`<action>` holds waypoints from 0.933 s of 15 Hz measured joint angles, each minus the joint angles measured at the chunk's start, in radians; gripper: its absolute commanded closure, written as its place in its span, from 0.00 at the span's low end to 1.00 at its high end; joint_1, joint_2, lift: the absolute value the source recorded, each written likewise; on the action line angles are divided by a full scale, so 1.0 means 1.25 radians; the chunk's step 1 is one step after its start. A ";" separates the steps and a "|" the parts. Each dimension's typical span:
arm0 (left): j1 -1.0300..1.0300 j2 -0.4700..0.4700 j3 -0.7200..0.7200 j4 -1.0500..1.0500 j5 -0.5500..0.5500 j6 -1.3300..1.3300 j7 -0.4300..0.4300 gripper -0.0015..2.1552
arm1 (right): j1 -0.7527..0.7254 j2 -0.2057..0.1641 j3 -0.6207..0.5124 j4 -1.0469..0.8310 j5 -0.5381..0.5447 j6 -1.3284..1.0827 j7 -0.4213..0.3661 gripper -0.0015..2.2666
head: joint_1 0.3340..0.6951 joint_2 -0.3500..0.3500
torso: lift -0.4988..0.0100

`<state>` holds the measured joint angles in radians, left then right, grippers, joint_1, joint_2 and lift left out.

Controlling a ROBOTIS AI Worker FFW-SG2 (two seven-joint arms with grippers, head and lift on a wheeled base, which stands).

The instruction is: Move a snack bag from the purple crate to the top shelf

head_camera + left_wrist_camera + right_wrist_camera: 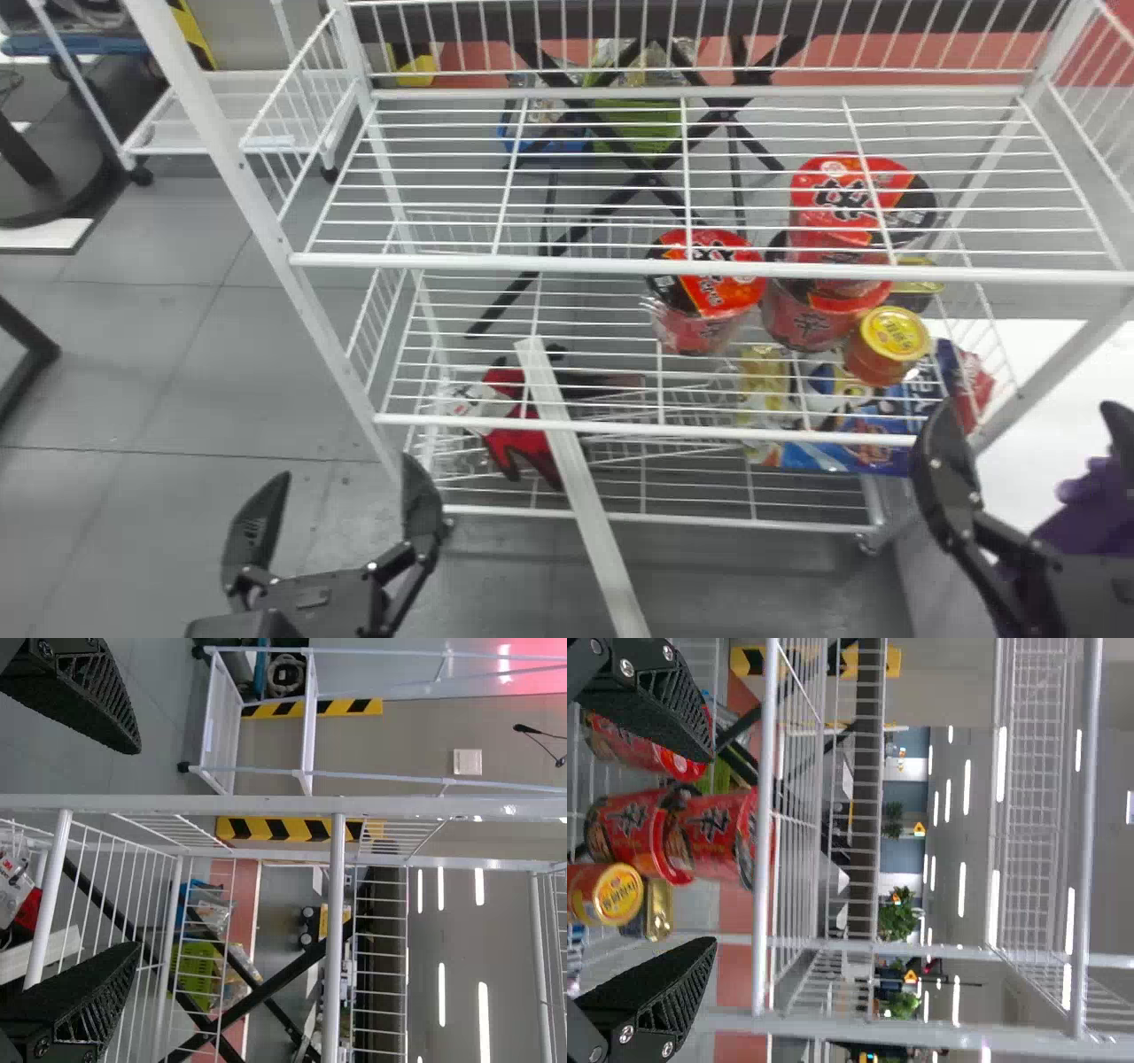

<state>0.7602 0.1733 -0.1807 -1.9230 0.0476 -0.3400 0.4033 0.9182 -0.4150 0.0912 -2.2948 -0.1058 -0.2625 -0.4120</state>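
Beneath a wire shelf (567, 264), red cups (704, 326)

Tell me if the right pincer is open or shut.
Open. The right pincer has its two black fingers standing wide apart in the head view, and the right wrist view shows a broad gap between their tips too.

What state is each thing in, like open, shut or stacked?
Left gripper: jaws open, empty.
Right gripper: jaws open, empty.
Single red cup: lid on, upright.
Upper red cup: stacked.
Lower red cup: upright, under it.
Yellow-topped tub: shut.
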 measured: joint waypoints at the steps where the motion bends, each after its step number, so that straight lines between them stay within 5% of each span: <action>1: -0.004 0.001 0.000 0.003 0.002 0.002 -0.002 0.00 | 0.018 0.001 -0.045 -0.027 -0.023 0.013 0.001 0.03 | 1.00 0.44 | 0.09; 8: -0.036 0.019 0.002 0.034 0.037 0.009 -0.014 0.00 | 0.074 0.051 -0.316 -0.045 -0.240 0.148 0.051 0.03 | 1.00 0.09 | 0.09; 14: -0.067 0.020 0.005 0.071 0.055 0.015 -0.026 0.00 | 0.074 0.119 -0.551 -0.020 -0.452 0.426 0.215 0.03 | 1.00 0.00 | 0.09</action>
<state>0.6765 0.1979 -0.1749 -1.8346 0.1165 -0.3217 0.3711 1.0105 -0.2657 -0.5974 -2.3201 -0.6706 0.2703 -0.1433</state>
